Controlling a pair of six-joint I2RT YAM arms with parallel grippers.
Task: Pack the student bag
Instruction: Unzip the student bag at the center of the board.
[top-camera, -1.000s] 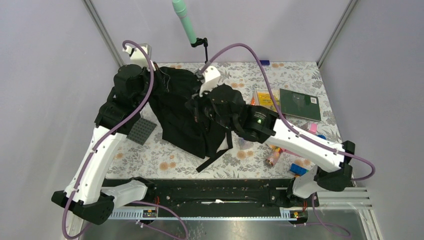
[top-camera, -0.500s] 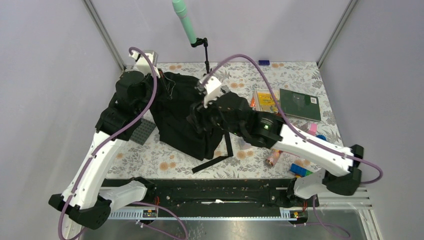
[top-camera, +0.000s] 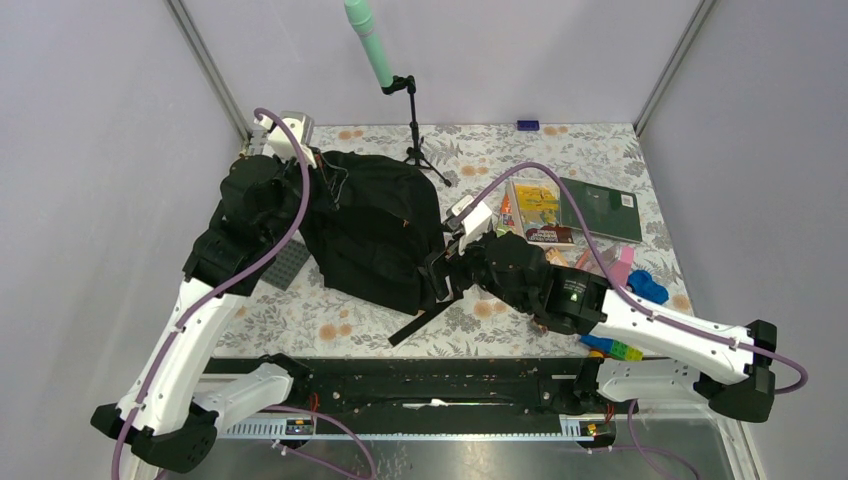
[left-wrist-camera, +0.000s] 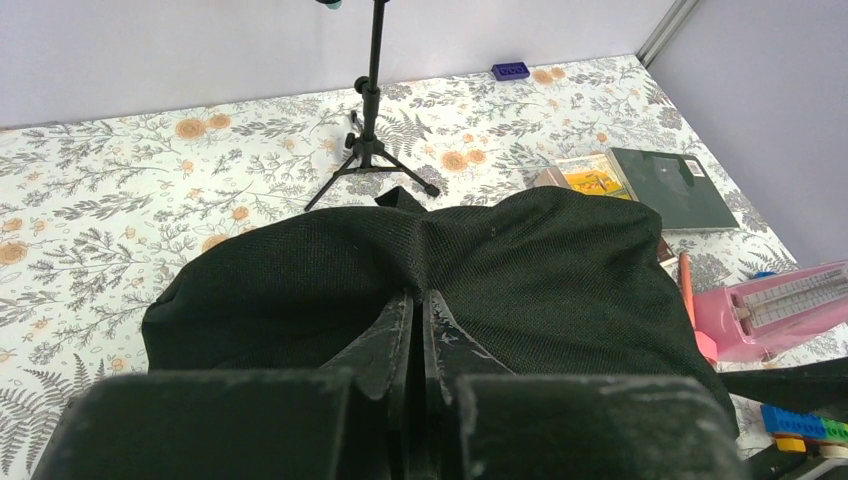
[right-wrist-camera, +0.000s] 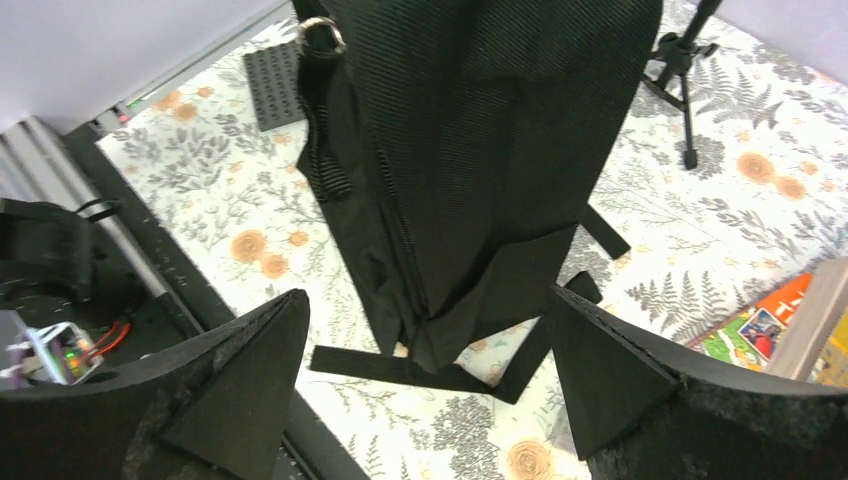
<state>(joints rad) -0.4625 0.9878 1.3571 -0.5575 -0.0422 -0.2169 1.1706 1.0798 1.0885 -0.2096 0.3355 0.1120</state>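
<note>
The right hand (right-wrist-camera: 428, 300) now has its fingers spread wide with nothing between them. A second ago it was closed on the fabric near the middle of the student bag (top-camera: 375, 225); it has since let go and drawn back toward the near right. It now hangs just off the bag's near corner, above a loose strap (right-wrist-camera: 400, 365) that trails onto the surface (top-camera: 330, 320).

The left hand (left-wrist-camera: 417, 298) is pressed together on a fold of the bag's cloth at the far-left end. That leaves it as the only hold on the bag. My reading is that a shared lift or reposition has ended, and the freed right hand can go for something to pack, such as the books (top-camera: 545, 205) lying to its right. Nothing shows an item going in yet, and I cannot make out an open mouth on the bag in any view.

The bag lies left of centre on the surface, its long axis running from the pinched far-left end toward the near edge and leaning slightly right. The held end looks raised and the near end sags down to the surface, straps spilling from it. The tripod stand (top-camera: 415, 150) stands just beyond the bag's far-right side, and a grey baseplate (top-camera: 285, 262) lies beside its left flank.
</note>
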